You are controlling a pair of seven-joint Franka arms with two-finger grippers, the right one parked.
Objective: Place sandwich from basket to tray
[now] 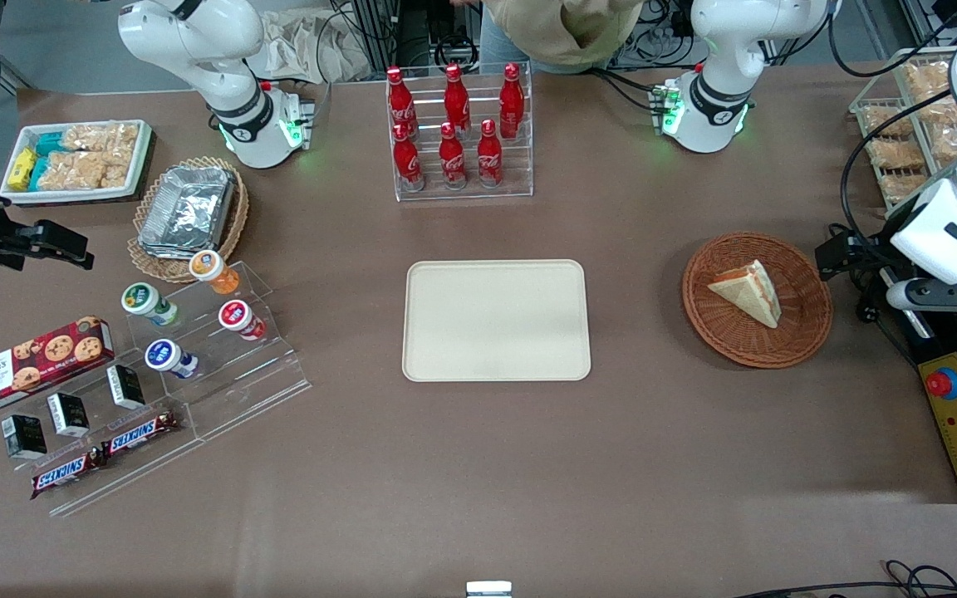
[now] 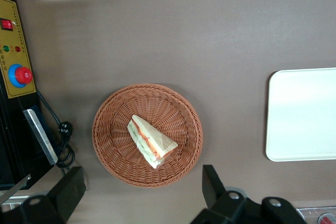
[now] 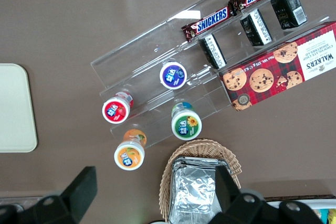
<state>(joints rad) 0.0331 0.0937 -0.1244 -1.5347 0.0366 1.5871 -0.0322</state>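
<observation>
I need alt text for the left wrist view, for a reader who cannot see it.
A sandwich wedge lies in a round brown wicker basket on a brown table. The open end effector hovers above the basket's edge, and a corner of the empty beige tray shows to one side.

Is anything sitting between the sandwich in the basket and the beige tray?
Nothing visible: only bare table lies between the basket holding the sandwich and the tray. The open tool hangs above the basket's edge.

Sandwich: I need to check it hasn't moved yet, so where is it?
The sandwich lies in the basket toward the working arm's end of the table, beside the tray; the open gripper hovers above it.
</observation>
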